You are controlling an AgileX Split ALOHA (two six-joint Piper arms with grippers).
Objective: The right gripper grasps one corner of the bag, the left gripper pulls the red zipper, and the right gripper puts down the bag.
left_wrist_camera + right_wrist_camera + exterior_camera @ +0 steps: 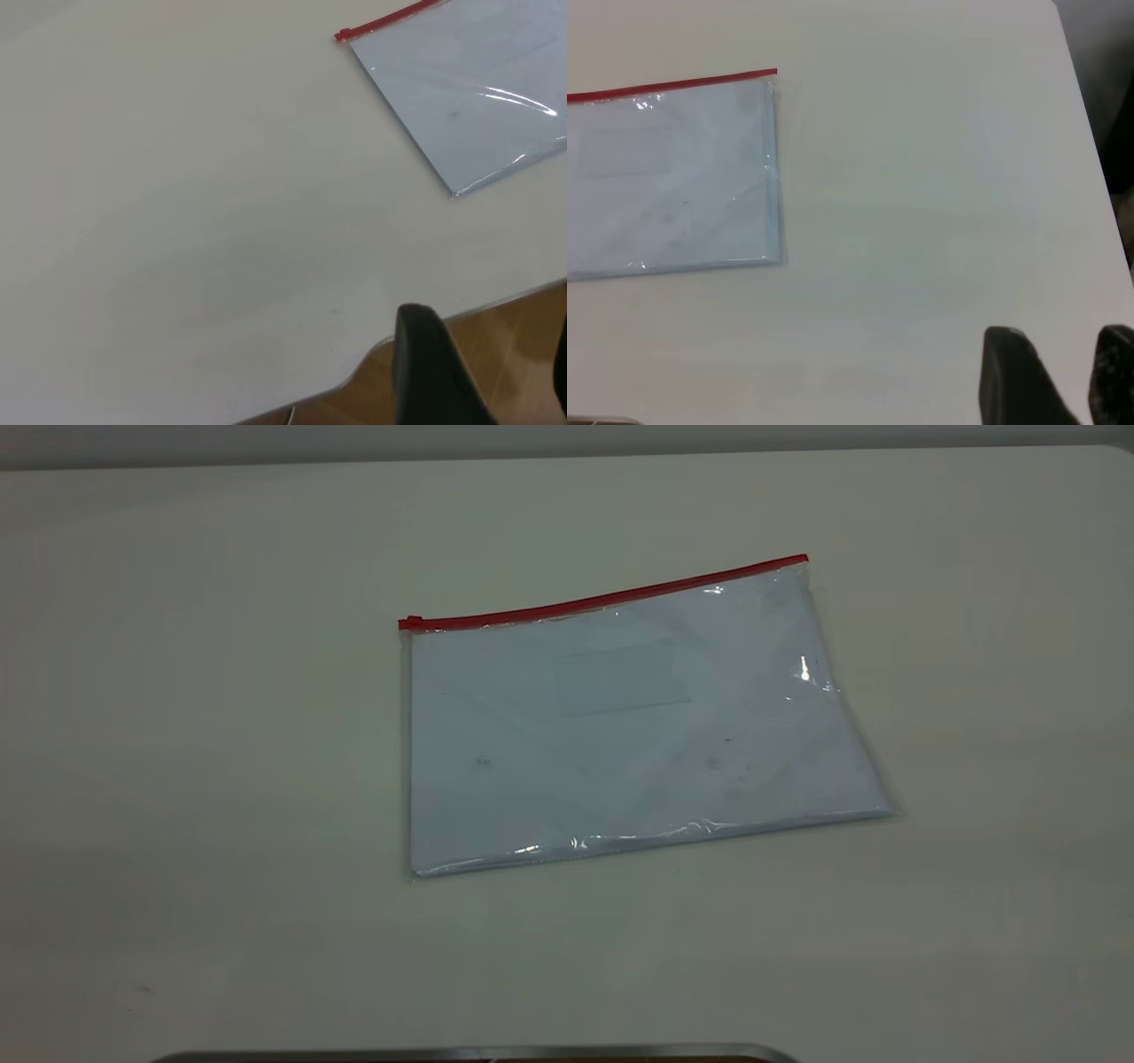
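Now the bag (633, 726) lies flat near the middle of the table (177, 779), with the red zipper (602, 600) along its far edge. Both grippers stay well apart from it: left gripper (496, 372) at the near edge, right gripper (1059, 381) near a corner, fingers of both parted, holding nothing.

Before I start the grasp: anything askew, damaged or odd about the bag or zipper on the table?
Nothing stands out. The bag lies flat on the table, slightly rotated, with the red zipper along its far edge and its slider at the left end. No tears or spills show. The left end effector and right end effector are both well away from it.
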